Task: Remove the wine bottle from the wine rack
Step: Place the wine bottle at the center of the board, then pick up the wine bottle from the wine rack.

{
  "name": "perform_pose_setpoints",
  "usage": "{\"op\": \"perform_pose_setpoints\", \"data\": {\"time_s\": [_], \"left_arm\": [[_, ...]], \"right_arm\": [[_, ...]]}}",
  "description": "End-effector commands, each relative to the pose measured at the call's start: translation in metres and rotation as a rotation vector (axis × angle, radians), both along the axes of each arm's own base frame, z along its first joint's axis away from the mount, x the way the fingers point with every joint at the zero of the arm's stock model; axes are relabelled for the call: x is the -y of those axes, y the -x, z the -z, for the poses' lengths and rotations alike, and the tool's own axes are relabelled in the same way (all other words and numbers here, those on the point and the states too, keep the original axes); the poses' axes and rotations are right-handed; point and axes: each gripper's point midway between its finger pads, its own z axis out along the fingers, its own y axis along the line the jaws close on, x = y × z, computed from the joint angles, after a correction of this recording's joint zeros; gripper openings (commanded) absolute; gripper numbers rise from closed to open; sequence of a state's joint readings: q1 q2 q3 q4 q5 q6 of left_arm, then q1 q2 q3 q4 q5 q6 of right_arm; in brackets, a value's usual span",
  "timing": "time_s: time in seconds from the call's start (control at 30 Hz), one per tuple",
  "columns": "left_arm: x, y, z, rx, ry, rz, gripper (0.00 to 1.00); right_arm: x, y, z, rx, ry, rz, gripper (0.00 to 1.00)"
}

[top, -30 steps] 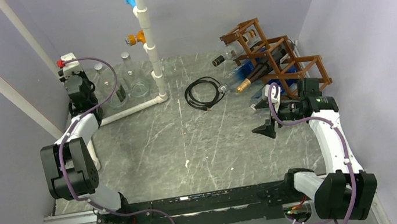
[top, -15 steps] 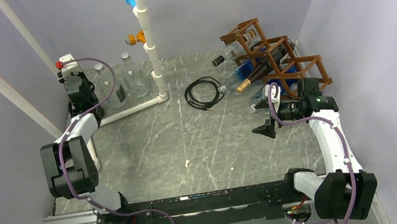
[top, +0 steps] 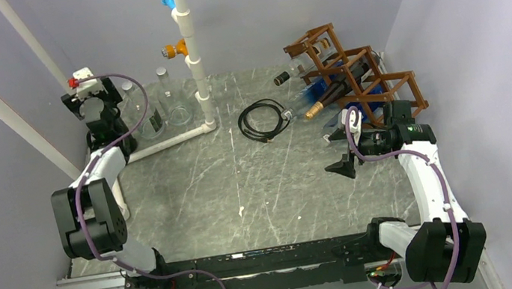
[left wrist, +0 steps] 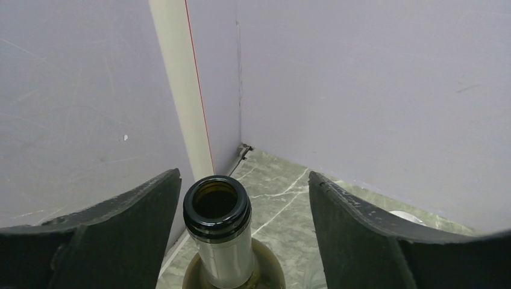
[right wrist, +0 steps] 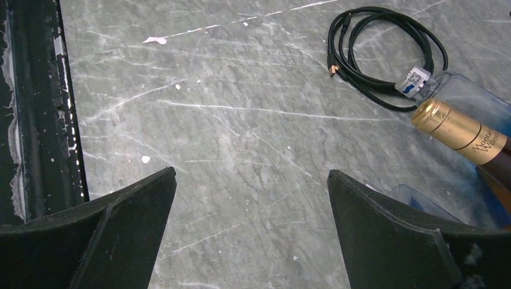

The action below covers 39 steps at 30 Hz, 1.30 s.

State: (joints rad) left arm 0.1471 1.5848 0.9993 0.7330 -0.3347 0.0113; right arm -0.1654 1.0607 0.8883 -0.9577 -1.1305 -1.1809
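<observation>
Left tool (left wrist: pixel 244 176) is spread, one matte black wedge-shaped finger on each side of a wine bottle (left wrist: pixel 223 253) neck, and it's not pinching it. In the wrist view, the finger on the left sits just beside the rim and the other one stands clear of it. The bottle is upright in the far left corner of the desk (top: pixel 243 184). Its mouth is open, with a dark glossy ring round the lip and pale greenish glass below. That puts it well apart from the wine rack (top: pixel 360 73), which sits at the far right by the wall. The rack is reddish-brown wooden bars joined into open cube cells tipped diamond-wise.

Several bottles lie in the rack with their necks poking out toward the middle:
- a gold-foil bottle (right wrist: pixel 455 126) with a dark body and a shiny crinkled cap
- a blue bottle (top: pixel 307 96) just beside it
- a dark-capped bottle (top: pixel 287 76) higher up

Right tool (right wrist: pixel 252 173) hangs over the desk just in front of the rack, fingers spread wide with nothing between them.

A thin black cable (right wrist: pixel 385 60) lies coiled in loose loops near the gold cap. The desk is grey marble-look with white veins and scratches. A white plastic pipe (top: pixel 189 40) stands at the back, with clear glass jars (top: pixel 173 99) near its foot.
</observation>
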Motion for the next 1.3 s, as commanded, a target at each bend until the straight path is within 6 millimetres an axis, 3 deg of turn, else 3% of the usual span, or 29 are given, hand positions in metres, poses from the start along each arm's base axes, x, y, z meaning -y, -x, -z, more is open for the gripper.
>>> {"op": "perform_pose_setpoints", "data": {"time_s": [0.0,0.23,0.37,0.63,0.87,1.27], "left_arm": [[0.003,0.012,-0.048,0.118,0.016,0.017,0.86],[0.003,0.026,-0.06,0.081,0.046,0.001,0.99],[0.01,0.035,-0.067,0.051,0.081,0.026,0.99],[0.043,0.054,-0.082,0.046,0.19,0.186,0.99],[0.071,0.067,-0.078,-0.004,0.335,0.301,1.0],[0.108,0.099,-0.074,-0.027,0.439,0.456,0.99]], "right_arm": [[-0.001,-0.001,-0.005,0.032,-0.009,-0.012,1.0],[-0.001,0.0,-0.007,0.04,-0.009,-0.013,1.0],[-0.002,0.001,-0.008,0.046,-0.012,-0.015,1.0],[-0.002,0.002,-0.01,0.053,-0.015,-0.016,1.0],[-0.003,0.003,-0.012,0.059,-0.017,-0.016,1.0],[-0.003,0.004,-0.013,0.064,-0.021,-0.017,1.0]]}}
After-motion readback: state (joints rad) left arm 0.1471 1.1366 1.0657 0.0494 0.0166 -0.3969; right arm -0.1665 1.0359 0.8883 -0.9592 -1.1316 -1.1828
